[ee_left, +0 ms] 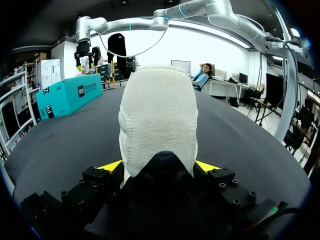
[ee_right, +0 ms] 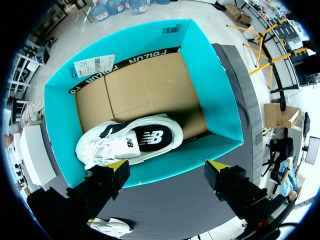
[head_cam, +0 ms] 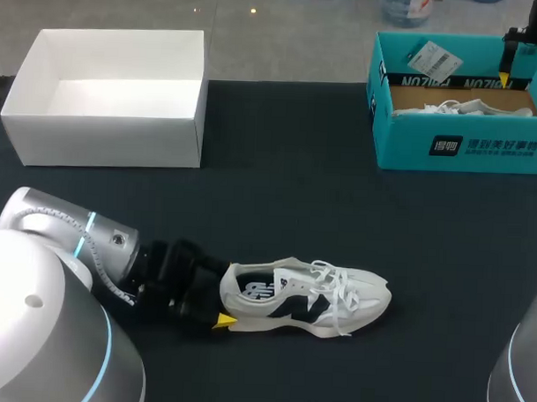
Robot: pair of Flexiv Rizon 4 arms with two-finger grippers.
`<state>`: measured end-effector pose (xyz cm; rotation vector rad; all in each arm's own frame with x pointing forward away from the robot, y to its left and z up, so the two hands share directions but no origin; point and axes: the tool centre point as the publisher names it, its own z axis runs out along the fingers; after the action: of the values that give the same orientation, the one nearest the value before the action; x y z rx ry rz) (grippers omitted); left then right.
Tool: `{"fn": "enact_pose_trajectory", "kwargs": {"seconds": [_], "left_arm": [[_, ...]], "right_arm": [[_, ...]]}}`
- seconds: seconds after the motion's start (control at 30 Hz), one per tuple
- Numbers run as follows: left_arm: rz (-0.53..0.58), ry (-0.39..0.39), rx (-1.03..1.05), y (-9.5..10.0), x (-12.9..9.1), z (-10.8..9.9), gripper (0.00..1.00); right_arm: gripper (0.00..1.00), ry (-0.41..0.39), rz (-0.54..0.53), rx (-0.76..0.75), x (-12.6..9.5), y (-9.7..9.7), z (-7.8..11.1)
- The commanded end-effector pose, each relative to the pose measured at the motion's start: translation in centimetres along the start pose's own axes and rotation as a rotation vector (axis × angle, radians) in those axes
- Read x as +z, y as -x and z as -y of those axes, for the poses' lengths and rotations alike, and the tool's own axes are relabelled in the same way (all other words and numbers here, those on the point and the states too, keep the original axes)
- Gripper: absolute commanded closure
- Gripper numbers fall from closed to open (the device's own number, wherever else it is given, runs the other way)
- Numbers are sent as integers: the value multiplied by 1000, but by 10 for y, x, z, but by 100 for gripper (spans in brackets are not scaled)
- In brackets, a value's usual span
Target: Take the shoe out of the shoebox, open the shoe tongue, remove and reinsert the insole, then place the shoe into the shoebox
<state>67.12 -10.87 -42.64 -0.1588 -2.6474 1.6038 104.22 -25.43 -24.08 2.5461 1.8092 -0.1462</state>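
Clamping shoe point(head_cam: 305, 295) mid-table — left pincer point(ee_left: 159, 166), right pincer point(ee_right: 167, 170) spread over shoebox point(ee_right: 220, 100)

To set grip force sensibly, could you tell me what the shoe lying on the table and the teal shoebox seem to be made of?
The shoe: its heel looks like matte off-white suede or a similar napped fabric, with stitched seams plain in the left wrist view. The teal shoebox: most likely printed cardboard, since the inside bottom is plain brown with fold creases.
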Motion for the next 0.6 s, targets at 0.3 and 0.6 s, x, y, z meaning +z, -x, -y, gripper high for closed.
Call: {"fn": "enact_pose_trajectory", "kwargs": {"seconds": [0.3, 0.6], "left_arm": [[-15, 20, 17, 16, 7, 1, 30], [-32, 32, 14, 19, 11, -3, 0]], "right_arm": [[0, 1, -1, 0, 0, 0, 1], [0, 1, -1, 0, 0, 0, 1]]}}
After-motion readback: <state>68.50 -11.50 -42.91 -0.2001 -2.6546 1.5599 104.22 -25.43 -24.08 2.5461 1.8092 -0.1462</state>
